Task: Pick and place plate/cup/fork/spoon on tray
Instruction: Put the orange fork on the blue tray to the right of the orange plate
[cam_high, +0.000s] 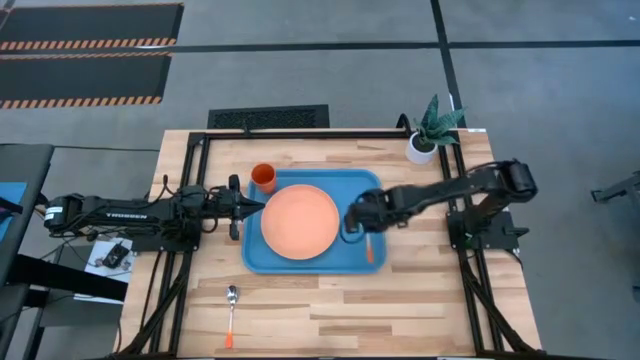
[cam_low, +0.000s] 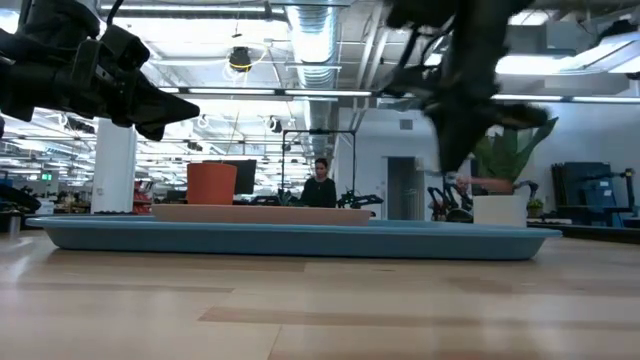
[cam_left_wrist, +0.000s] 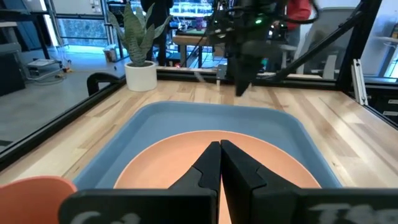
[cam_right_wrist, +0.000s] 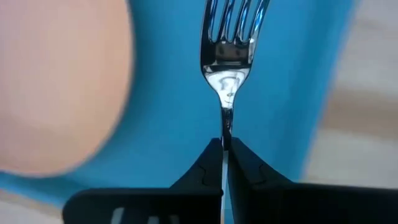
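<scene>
The blue tray (cam_high: 258, 258) is sitting in the middle of the table with the salmon plate (cam_high: 300, 221) lying flat inside it and the orange cup (cam_high: 263, 179) standing at its far left corner, so the fork-placing step is what is going on — the right gripper (cam_right_wrist: 224, 147) is hanging over the tray's right side, just beside the plate, its fingers pinching the thin neck of the fork (cam_right_wrist: 228, 62) with the tines pointing away over blue plastic. By my judgement the next move is calling for lowering the fork onto the bare strip of tray and letting go. The left gripper (cam_left_wrist: 220, 149) is waiting with its fingers pressed together at the tray's left edge, holding nothing. The spoon (cam_high: 231, 312) is lying on the wood in front of the tray — still to be fetched.
</scene>
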